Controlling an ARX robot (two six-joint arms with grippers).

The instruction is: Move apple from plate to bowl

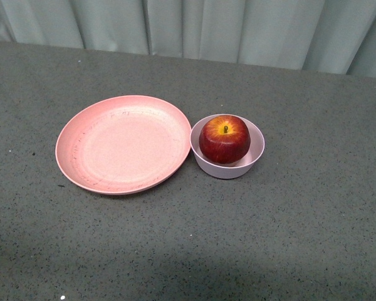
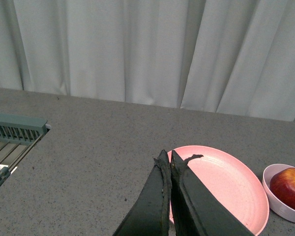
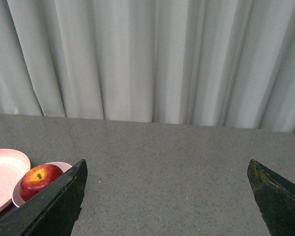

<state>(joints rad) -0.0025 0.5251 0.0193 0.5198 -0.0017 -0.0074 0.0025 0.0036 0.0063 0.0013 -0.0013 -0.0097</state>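
Speckled grey worktop (image 1: pixel 188 251) filled the front view; farther back the apple (image 1: pixel 224 138) sat stem-up in the bowl (image 1: pixel 257 150), whose rim touched the bare plate (image 1: pixel 122 144) to its left. From the left wrist, the left pincer (image 2: pixel 167 162) was closed, holding nothing, above the plate's near edge. From the right wrist, the right pincer (image 3: pixel 167 196) stood wide open, gripping nothing, well apart from the bowl.

Pale grey-green curtains (image 1: pixel 194 28) are hanging in folds along the far edge of my grey speckled table (image 1: pixel 288 226). A teal wire rack (image 2: pixel 12 135) is sitting off to one side.
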